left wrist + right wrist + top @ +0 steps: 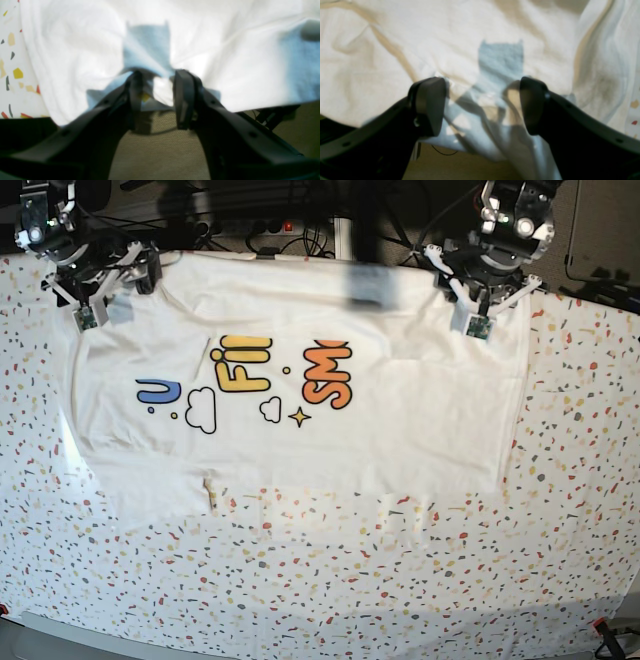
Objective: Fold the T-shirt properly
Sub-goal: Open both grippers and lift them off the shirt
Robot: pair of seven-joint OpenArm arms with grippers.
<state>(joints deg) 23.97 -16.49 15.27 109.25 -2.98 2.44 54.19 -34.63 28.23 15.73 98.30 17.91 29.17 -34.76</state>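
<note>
T-shirt point(380, 370): spread flat, print side up, on the far half of the worktop; its far edge runs along the worktop's far edge.
Left hand point(156, 100): a bunched fold of the T-shirt's edge sits between its two fingers, which stand part open around the cloth; it does not grip the shirt. In the base view it is at the shirt's far corner on that view's right point(478, 308).
Right hand point(482, 105): fingers spread wide, with a rumpled fold of the T-shirt lying between them; neither pad clearly presses the cloth, so it reads as open around the fabric. In the base view it is at the shirt's far corner on the left point(105, 290).
Print: blue, yellow and orange letters with white clouds and a star, near the middle of the shirt.
Worktop point(330, 580): white cover speckled with coloured flecks; the near half lies bare.
</note>
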